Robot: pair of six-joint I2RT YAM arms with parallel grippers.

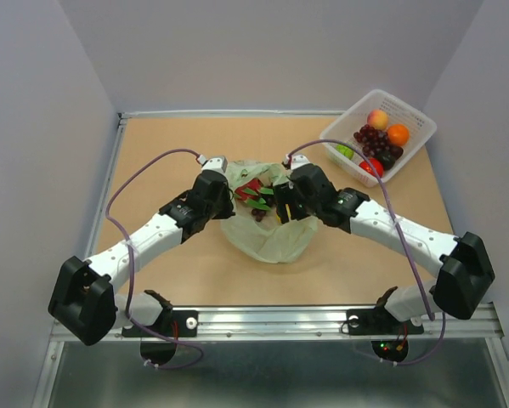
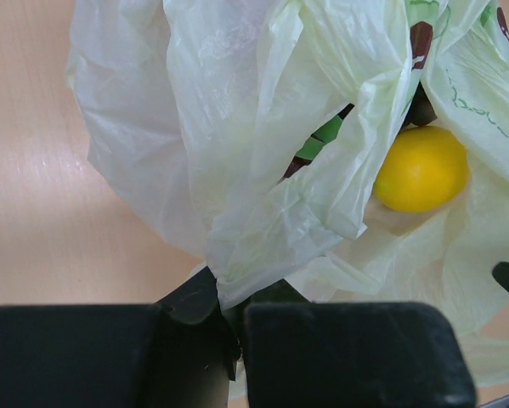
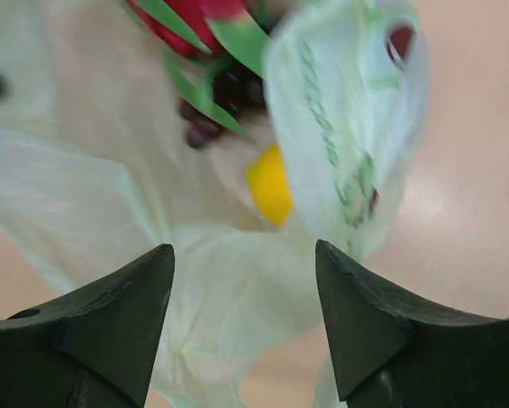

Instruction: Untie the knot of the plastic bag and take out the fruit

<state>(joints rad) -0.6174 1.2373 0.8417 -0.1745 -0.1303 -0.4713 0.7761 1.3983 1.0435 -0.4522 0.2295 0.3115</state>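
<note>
**Top external.** Plastic bag (image 1: pixel 271 242): centre of desk (image 1: pixel 169 144), between both arms. Its long axis runs near-to-far, with the mouth at the far end, gaping upward. No knot can be made out, so it is judged undone. Contents: dragon fruit (image 1: pixel 252 189), grapes (image 1: pixel 259 215), yellow fruit (image 1: pixel 279 213). Left pincer (image 1: pixel 226 194) is at the mouth's left rim, right pincer (image 1: pixel 281 204) at its right. Basket (image 1: pixel 413 109): far right, well apart.

**Left wrist.** The left pincer is clamped on a fold of bag film. The yellow fruit shows through the gap, up and to the right.

**Right wrist.** The right pincer's fingers are apart and hold nothing. The yellow fruit lies ahead between them, half under a bag flap, with the grapes and dragon fruit beyond.

**Step judged:** first extraction. The left clamp should hold the rim taut and wide. The right pincer should straddle the yellow fruit clear of the flap, so no film is caught.
</note>
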